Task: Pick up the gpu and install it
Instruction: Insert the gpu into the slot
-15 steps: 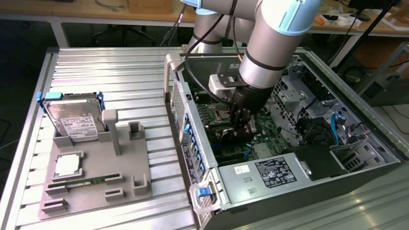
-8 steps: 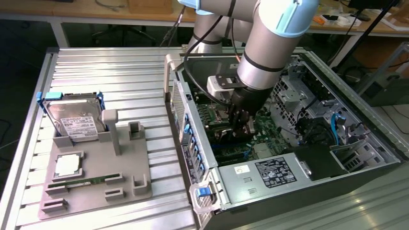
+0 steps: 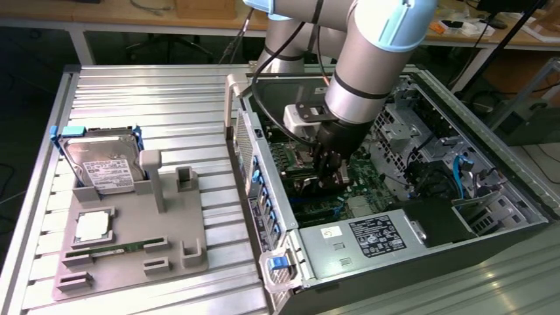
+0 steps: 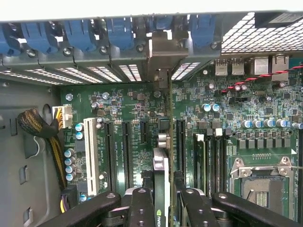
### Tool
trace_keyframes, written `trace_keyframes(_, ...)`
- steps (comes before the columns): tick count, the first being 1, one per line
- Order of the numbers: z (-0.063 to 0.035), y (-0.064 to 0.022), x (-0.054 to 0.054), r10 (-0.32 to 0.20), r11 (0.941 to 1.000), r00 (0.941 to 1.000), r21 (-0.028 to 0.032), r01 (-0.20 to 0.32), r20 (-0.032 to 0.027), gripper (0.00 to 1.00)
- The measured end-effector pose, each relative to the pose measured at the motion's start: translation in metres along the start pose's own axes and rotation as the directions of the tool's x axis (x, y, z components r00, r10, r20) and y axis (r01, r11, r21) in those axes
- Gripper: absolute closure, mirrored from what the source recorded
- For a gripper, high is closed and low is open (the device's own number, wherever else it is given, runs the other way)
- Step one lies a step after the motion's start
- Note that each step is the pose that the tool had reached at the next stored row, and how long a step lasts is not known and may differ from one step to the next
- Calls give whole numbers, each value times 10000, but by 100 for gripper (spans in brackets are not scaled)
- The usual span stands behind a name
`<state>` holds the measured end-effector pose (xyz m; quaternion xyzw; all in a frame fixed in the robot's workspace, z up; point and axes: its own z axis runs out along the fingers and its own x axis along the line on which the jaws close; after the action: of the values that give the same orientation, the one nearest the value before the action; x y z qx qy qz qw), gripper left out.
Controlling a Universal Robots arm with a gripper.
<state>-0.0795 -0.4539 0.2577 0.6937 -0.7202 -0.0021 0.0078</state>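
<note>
My gripper (image 3: 328,172) is down inside the open computer case (image 3: 490,216), over the green motherboard (image 4: 128,109). It is shut on the gpu (image 4: 161,161), which the wrist view shows edge-on between the two black fingers (image 4: 142,208). The card stands upright along a motherboard slot, between two long black slots. Its silvery metal end bracket (image 4: 163,54) reaches the case's rear wall, among the blue slot clips (image 4: 118,33). In the exterior view the gpu (image 3: 317,189) is a dark shape just under the fingers. How deep it sits in the slot I cannot tell.
A grey fixture tray (image 3: 131,243) on the slatted table at the exterior view's left holds a hard drive (image 3: 105,164), a square chip (image 3: 92,226) and a green memory stick (image 3: 114,249). The empty processor socket (image 4: 260,187), a cable bundle (image 4: 38,125) and the case walls surround the gripper.
</note>
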Motion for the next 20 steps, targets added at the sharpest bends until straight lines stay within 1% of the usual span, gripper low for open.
trace_keyframes(10,-15,-1,16,0,10000,10000,-3,0,1,73)
trace_keyframes(16,-16,-2,59,0,10000,10000,-4,0,0,73)
trace_keyframes(20,-16,-2,60,0,10000,10000,-4,0,0,73)
